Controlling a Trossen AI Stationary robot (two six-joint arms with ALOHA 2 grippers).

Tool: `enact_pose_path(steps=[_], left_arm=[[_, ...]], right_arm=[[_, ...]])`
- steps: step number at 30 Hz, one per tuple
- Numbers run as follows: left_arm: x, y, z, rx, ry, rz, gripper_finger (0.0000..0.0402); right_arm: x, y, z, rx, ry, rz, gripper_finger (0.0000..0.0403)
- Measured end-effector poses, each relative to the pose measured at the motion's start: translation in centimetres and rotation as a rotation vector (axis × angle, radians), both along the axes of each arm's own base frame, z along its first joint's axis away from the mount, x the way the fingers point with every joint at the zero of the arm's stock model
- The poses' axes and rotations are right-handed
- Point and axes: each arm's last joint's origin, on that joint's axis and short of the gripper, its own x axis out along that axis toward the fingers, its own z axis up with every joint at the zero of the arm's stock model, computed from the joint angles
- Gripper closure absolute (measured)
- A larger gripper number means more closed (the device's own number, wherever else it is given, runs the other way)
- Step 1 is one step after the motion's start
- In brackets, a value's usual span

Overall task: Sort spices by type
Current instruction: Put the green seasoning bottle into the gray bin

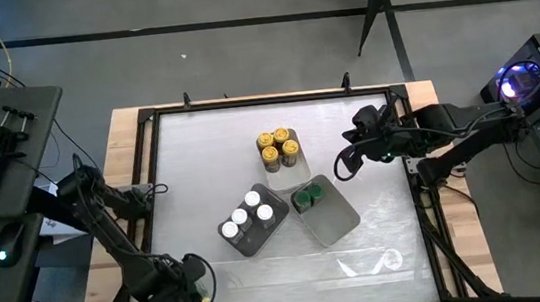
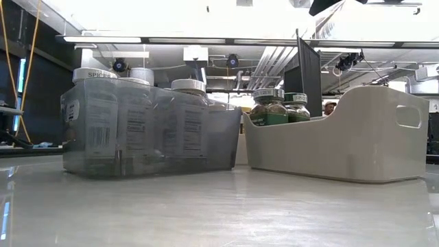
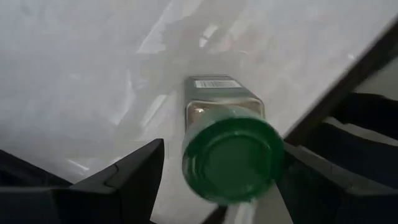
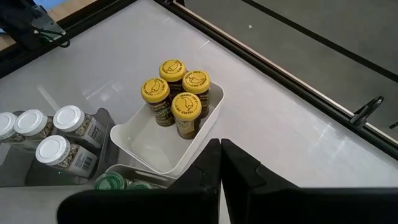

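Observation:
A spice jar with a green lid [image 3: 233, 155] stands upright near the table's near left corner, seen from above in the left wrist view. My left gripper [image 3: 222, 146] [image 1: 192, 285] points down over it, open, one finger on each side of the lid. The high view hides most of this jar under the gripper. My right gripper [image 1: 344, 163] [image 4: 221, 158] hovers shut and empty to the right of several yellow-lidded jars [image 1: 278, 147] [image 4: 177, 96]. White-lidded jars [image 1: 249, 216] [image 2: 137, 116] and two green-lidded jars [image 1: 305, 200] [image 2: 278, 106] stand in trays. My left gripper straddles the green lid from above. One finger [image 3: 311, 174] lies right beside the lid's rim [image 3: 280, 155] and the other [image 3: 137, 168] stands off with a gap. I cannot tell whether either finger touches the jar.
Three trays sit mid-table: a white one [image 4: 134, 140] with the yellow-lidded jars, a grey one [image 2: 219, 137] with the white-lidded jars, and a white one [image 1: 336, 219] [image 2: 343, 137] with the green-lidded jars. A black frame [image 3: 348, 81] runs along the table's edge close to the left gripper.

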Motion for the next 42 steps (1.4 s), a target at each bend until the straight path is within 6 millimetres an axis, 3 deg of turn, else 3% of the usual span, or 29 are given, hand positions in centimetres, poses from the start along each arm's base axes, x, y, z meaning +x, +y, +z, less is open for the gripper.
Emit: enact_pose_path(steps=[11,14,17,19,25,29,31,37,42], left_arm=[[-0.3,0.7,-2.6,0.017,0.009,-0.013,0.0134],[-0.3,0.8,-2.7,0.016,0.013,-0.013,0.0167],[-0.4,0.7,-2.4,-0.007,0.011,-0.036,0.0233],[-0.4,0.9,-1.8,-0.038,0.009,-0.06,0.0236],[-1.4,3.2,3.5,-0.172,-0.136,-0.096,0.0236],[-1.3,6.6,8.7,-0.223,-0.359,-0.099,0.0236],[-0.6,8.6,10.4,-0.188,-0.437,-0.106,0.0236],[2.8,12.9,13.9,-0.141,-0.587,-0.229,0.0236],[4.8,15.3,14.7,-0.063,-0.639,-0.358,0.0236]], right_arm=[[0.0,0.0,0.0,0.0,0.0,0.0,0.0402],[0.0,0.0,0.0,0.0,-0.001,0.0,0.0402],[0.0,0.0,0.0,0.0,0.0,0.0,0.0402],[0.0,0.0,0.0,0.0,0.001,0.0,0.0402],[-0.1,0.0,-0.1,-0.002,0.01,0.0,0.0402],[-0.3,-0.1,0.0,-0.002,0.008,-0.001,0.0402],[-0.4,-0.1,0.1,-0.006,0.005,-0.005,0.0402],[-0.6,-0.1,0.2,0.012,-0.017,-0.025,0.0402],[-0.7,-0.1,0.2,0.04,-0.017,-0.01,0.0402]])
